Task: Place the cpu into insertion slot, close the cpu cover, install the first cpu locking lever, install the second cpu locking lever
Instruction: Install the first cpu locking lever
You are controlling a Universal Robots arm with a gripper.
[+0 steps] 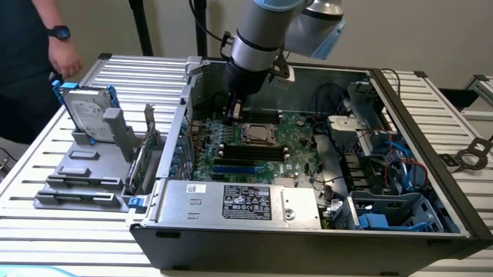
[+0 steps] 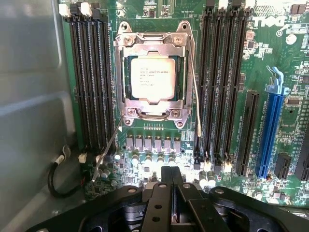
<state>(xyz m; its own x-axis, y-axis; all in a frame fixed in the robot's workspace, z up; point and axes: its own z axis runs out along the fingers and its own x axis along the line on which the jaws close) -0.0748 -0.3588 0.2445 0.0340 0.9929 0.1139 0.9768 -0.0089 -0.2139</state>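
Slatted bench, open PC case. Claw is closed, holding nothing; cpu sits under the cpu cover just ahead. Reckon the loose locking lever beside it bends if clipped.

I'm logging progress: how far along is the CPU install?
Not finished yet: the cpu sits in the insertion slot under the closed cpu cover. In hand: nothing; the shut gripper hovers nearby. Left: the slanted lever sticks out unlatched; the side lever lies along the cover, latching unclear.
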